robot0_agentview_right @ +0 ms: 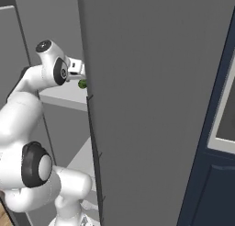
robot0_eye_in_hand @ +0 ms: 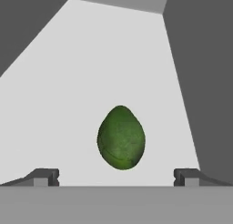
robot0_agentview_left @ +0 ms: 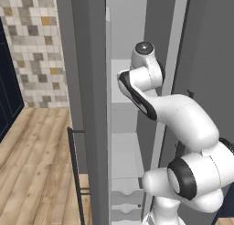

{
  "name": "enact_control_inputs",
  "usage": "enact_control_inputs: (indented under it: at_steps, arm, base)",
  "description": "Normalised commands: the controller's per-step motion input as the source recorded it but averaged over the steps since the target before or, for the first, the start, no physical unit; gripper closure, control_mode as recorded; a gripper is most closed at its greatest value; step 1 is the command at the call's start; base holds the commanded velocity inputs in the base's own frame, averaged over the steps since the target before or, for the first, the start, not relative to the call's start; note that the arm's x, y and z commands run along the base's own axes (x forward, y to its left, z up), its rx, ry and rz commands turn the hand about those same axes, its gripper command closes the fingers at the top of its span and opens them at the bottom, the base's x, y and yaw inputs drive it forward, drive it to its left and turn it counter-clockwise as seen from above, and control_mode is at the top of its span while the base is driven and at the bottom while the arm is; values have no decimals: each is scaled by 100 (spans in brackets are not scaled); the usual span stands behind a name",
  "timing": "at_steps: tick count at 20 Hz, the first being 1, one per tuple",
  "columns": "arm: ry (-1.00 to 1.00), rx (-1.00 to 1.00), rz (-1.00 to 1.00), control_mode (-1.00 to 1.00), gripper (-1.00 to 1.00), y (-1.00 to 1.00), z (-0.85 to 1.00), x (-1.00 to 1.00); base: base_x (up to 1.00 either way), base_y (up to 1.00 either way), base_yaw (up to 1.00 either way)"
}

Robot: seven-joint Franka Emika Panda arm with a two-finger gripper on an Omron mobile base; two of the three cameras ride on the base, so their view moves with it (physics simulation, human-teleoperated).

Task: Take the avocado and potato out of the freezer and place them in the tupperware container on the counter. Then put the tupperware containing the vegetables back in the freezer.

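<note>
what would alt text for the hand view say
A dark green avocado lies alone on a pale grey freezer shelf, centred just ahead of the open gripper, whose two dark fingertips stand wide apart on either side of it. Darker grey freezer walls close in on both sides.
</note>
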Motion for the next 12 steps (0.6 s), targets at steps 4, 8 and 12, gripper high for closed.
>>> enact_control_inputs:
  at_steps: [4, 8, 12]
  arm:
    - [0, 0, 0, -100, -100, 0, -22, 40]
    - [1, 0, 0, -100, -100, 0, -16, 25]
    - [1, 0, 0, -100, -100, 0, -12, 11]
  base:
    - [0, 0, 0]
    - [0, 0, 0]
    - [0, 0, 0]
